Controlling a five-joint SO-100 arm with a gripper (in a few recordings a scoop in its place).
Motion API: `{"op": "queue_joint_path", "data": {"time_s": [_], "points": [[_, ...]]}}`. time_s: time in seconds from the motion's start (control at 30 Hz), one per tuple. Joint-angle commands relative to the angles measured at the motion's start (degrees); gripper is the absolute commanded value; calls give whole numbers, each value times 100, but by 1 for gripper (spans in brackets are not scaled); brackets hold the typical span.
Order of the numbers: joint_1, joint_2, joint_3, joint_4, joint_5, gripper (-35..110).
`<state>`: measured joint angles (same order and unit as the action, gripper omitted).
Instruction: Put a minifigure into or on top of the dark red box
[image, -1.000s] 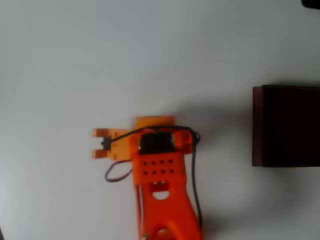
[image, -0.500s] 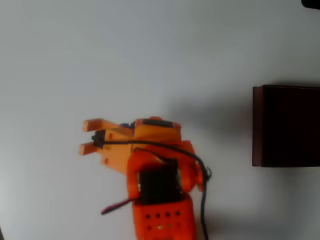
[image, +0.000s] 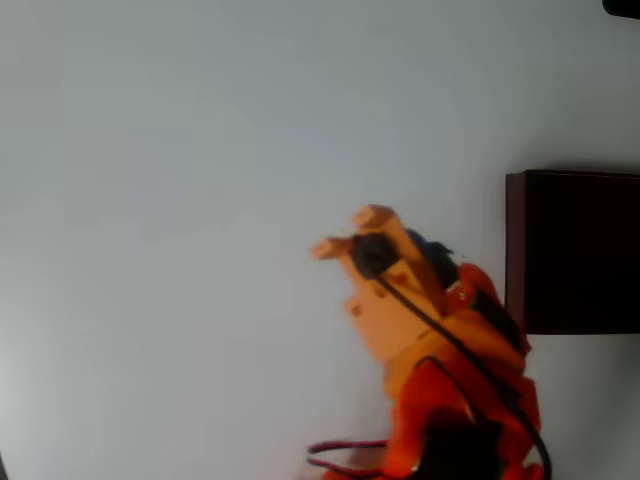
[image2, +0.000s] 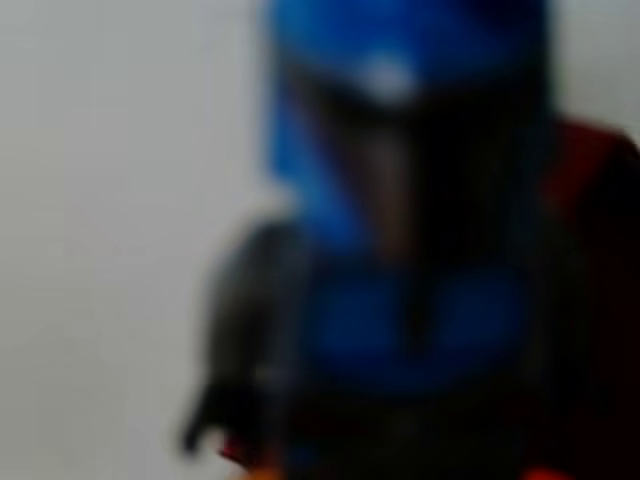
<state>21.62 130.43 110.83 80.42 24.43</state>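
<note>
Overhead view, going left to right: white table (image: 170, 200) is bare off to the pincer's left. Orange pincer (image: 350, 232) sits mid-right, its two orange fingertips (image: 373, 214) pointing up-left w/ a narrow gap between them. Can't tell from up here if they grip anything. Small blue patch shows just right of the fingers, behind the pincer body, prob. the minifigure (image: 432, 247); too small to be sure. Orange arm w/ black cable runs down-right from the pincer to the bottom edge. Dark red box (image: 572, 250) lies just right of the pincer, at the right edge, dark inside, its lower left corner overlapped by the arm.

Wrist view: v. blurred. Minifigure (image2: 405, 200) right up against the lens, blue rounded top, darker body below. Dark red box (image2: 600, 250) is a maroon smear behind, right side.
</note>
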Motion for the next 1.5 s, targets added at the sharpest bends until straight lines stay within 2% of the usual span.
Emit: {"op": "queue_joint_path", "data": {"time_s": [0.0,0.33,0.57,0.73,0.8,0.83,1.1,1.3,1.47], "points": [[747,-369,-686,88,176,0],[2391,-2452,-1494,-466,211,0],[2514,-3964,-2232,-729,114,0],[2215,-4245,-2382,-844,53,2],[2127,-4271,-2417,-791,79,15],[2092,-4271,-2435,-747,70,16],[1644,-3735,-1942,-694,-316,17],[396,-2435,-1028,-501,-984,17],[-1107,-721,352,-448,-932,16]]}}
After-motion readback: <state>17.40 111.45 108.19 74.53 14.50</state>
